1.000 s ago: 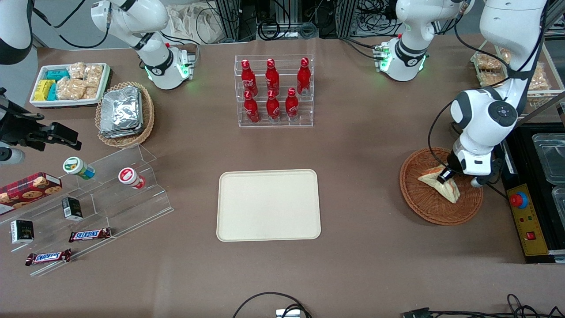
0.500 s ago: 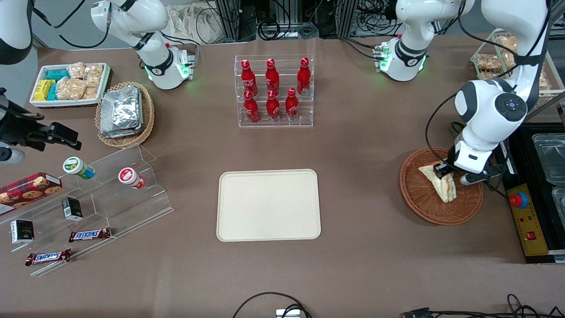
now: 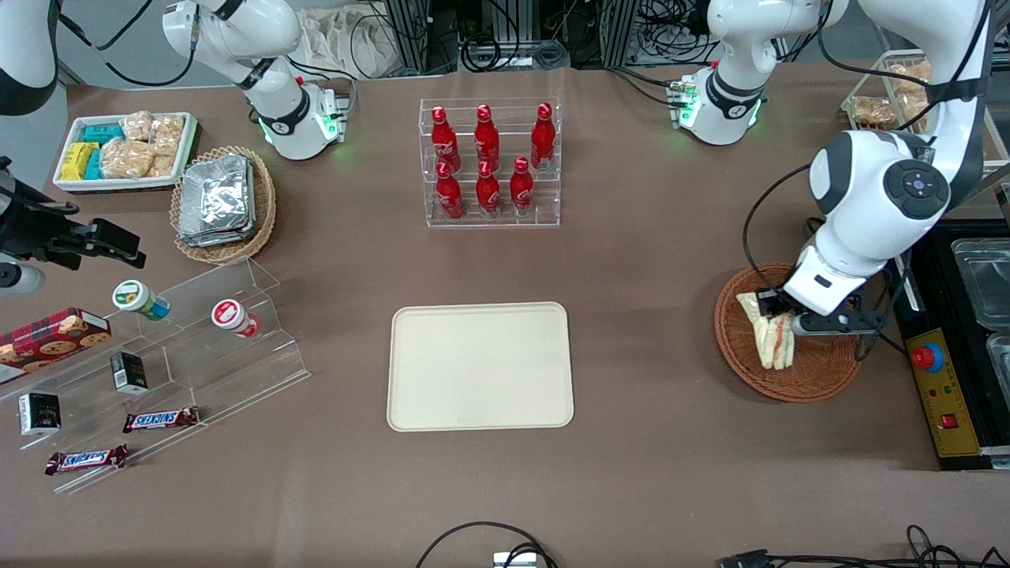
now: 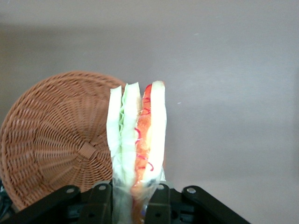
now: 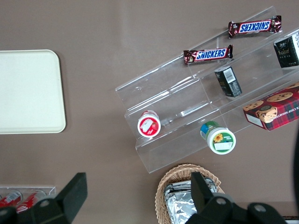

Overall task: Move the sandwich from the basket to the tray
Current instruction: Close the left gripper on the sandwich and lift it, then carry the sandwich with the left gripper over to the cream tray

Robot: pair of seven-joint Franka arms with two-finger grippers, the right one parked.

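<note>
Sandwich [image 3: 769, 341] is a pale triangular wedge pinched between the two fingers of my gripper [image 3: 777, 314], which is closed on its thick end and has it lifted clear above the basket [image 3: 738, 347]. In my wrist view the sandwich [image 4: 138, 149] stands on edge, its white bread slices upright with green and red filling showing between them, and its narrow end points away from my gripper [image 4: 133, 196]. One black finger [image 4: 100, 198] presses against each bread face. The round reddish-brown wicker basket [image 4: 56, 140] lies below, partly under the sandwich, and the rest of the wedge hangs over bare brown table [image 4: 233, 93]. Seen from the front, the basket sits toward my working end of the table, and the large cream tray [image 3: 480, 366] lies flat near the middle of the table [image 3: 631, 260], well apart from the basket, with nothing on it. Farther from the front camera than the tray stands a clear rack of red bottles [image 3: 489, 162]. Toward the parked arm's end are a lighter wicker basket with foil packets [image 3: 221, 201] and a clear stepped stand [image 3: 197, 347] with chocolate bars [image 3: 160, 419] and small jars.
</note>
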